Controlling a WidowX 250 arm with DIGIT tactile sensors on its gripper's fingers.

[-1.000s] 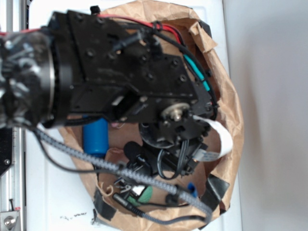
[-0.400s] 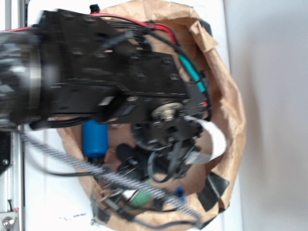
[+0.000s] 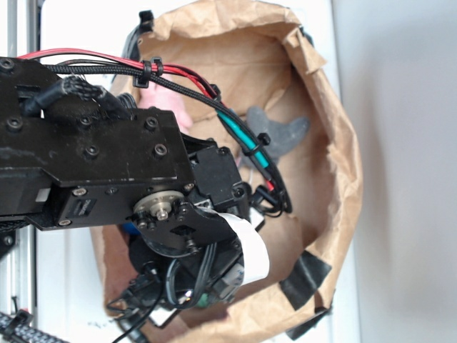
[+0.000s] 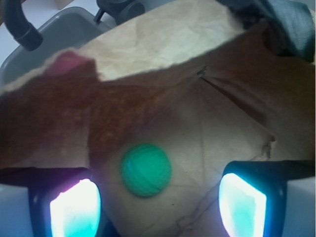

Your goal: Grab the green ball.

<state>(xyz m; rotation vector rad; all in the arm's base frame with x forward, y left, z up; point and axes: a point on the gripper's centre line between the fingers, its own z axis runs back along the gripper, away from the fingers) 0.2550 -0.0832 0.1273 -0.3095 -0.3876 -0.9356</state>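
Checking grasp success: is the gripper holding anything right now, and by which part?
Nothing is held. The gripper has its jaws open, and the green ball lies on the brown paper between them, untouched.

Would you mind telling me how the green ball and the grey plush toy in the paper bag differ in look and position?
The green ball is round, bright green and finely ribbed; the grey plush toy is flat-looking, grey and irregular in outline. The ball lies between the open gripper fingers at the bag's near end; the plush lies further up the bag, away from the gripper. Both rest on the brown paper bag.
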